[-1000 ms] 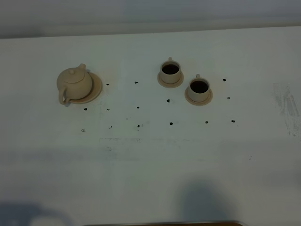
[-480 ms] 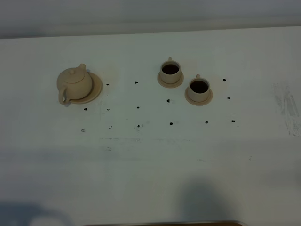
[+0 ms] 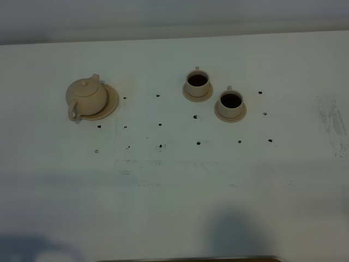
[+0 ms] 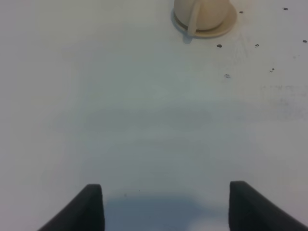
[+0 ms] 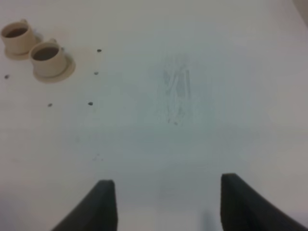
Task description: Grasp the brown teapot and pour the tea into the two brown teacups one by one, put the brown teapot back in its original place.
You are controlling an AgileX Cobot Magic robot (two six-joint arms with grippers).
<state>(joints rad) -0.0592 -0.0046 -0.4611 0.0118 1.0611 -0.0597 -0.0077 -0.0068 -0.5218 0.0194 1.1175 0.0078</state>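
Exterior high: teapot [image 3: 86,97] near table [image 3: 174,180] edge.

matt ceramic teapot [image 3: 87,96] (tan), smooth white table [image 3: 174,180]

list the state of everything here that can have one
teapot: upright on its big saucer, lid on, nothing gripping it
far cup: upright on its small saucer, dark tea inside
near cup: upright on its small saucer, dark tea inside
left gripper: open, empty, over bare table
right gripper: open, empty, over bare table
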